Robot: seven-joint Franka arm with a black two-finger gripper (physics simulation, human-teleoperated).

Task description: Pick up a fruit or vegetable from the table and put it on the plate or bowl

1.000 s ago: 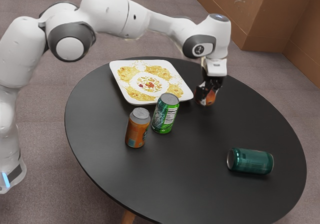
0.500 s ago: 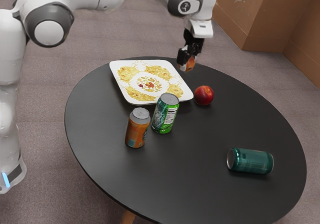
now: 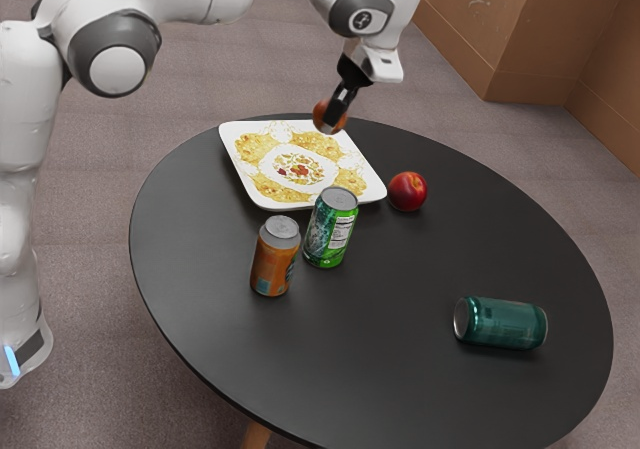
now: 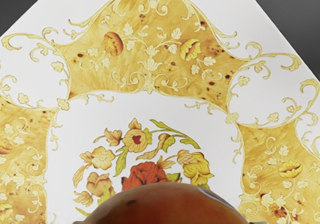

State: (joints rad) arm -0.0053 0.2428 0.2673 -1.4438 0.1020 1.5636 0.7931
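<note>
Orange-red fruit (image 3: 322, 117) sits clamped between the fingers of the gripper (image 3: 332, 114), hanging above the patterned plate (image 3: 237, 135); the plate's floral centre lies toward seven o'clock, below.

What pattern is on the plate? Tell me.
Plate: white, with yellow-gold scrollwork panels and central flowers; wrist view shows it best.

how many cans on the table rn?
3. The orange can stands upright; the green can stands upright beside it, in front of the plate; the dark green can lies on its side toward the exterior view's right. None looks hidden.
</note>
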